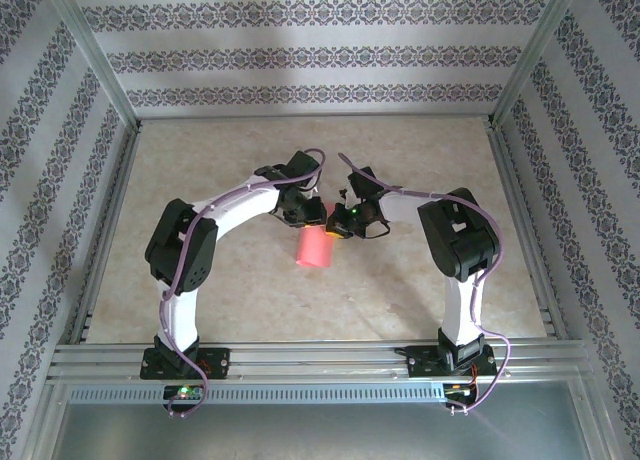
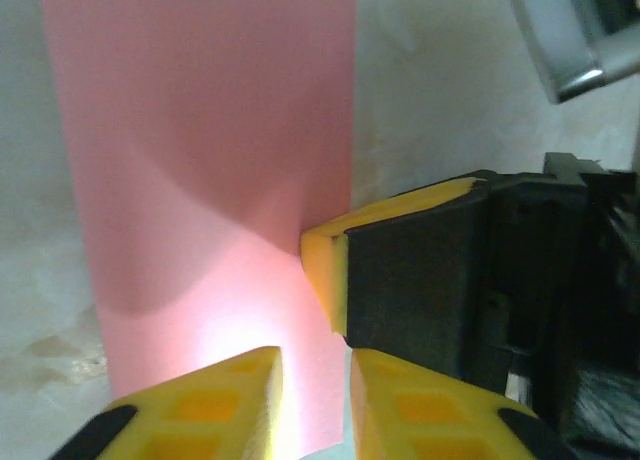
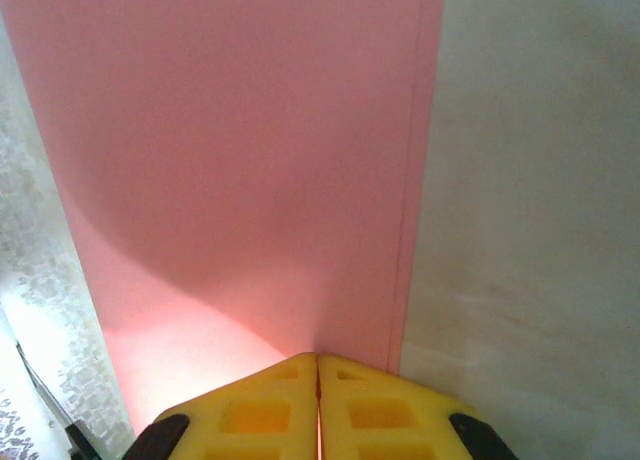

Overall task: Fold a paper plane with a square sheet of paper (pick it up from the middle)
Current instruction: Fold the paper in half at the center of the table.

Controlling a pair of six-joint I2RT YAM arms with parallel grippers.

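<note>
Right fingers [image 3: 260, 415] pinching shut on edge of square sheet of paper [image 3: 240, 160], sheet lying ahead of them on desk [image 3: 540, 180]. Left fingers [image 2: 220, 405] standing slightly apart, hovering above sheet, not clamping. Sheet seemingly halved into rectangle; nose and wing folds likely remaining.

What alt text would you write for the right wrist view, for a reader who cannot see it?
The right claw is shut on the near edge of a pink sheet of paper that stretches up the frame. Pale marbled table shows to its right.
</note>
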